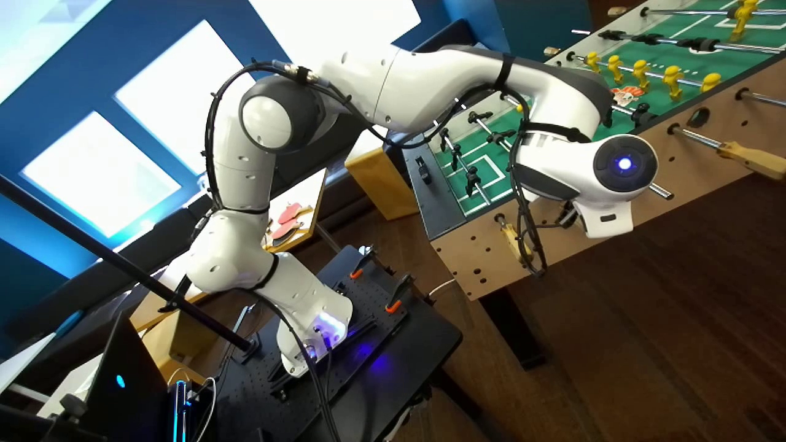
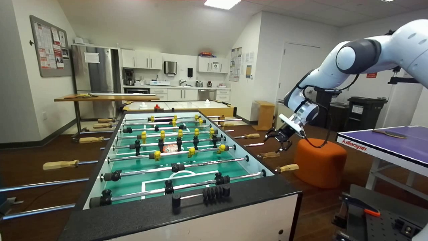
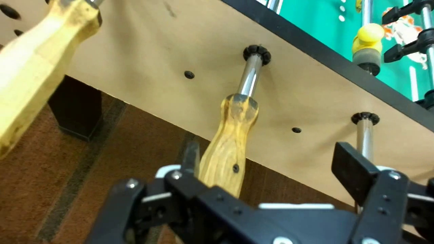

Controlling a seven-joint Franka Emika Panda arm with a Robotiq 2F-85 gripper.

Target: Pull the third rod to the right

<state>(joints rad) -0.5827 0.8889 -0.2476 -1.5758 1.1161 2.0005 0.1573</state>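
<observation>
Black two-fingered Robotiq gripper (image 3: 269, 157) has jaws spread wide, nothing clamped, facing the tan flat side panel (image 3: 305, 101) of the black-rimmed foosball table (image 2: 264, 190). Counting from the table end nearest the white robot base (image 1: 307, 301), third is prob. the bare chrome metal rod (image 3: 365, 137) sticking out of that panel; task doesn't say which end, so that's a guess. In wrist view it lies at the R finger (image 3: 352, 169), partly behind it, vs. a tapered yellowish wooden handle (image 3: 234, 142) that appears just inside the L finger (image 3: 191, 159). Rod's long axis runs approx. square to the finger-to-finger line, so gripper prob. needs to shift R to straddle it. Its lower stretch is hidden by that finger; chrome tip (image 2: 254, 145) shows in an exterior view, no handle visible on it. Can't tell depth btwn finger & rod, or if they touch.
</observation>
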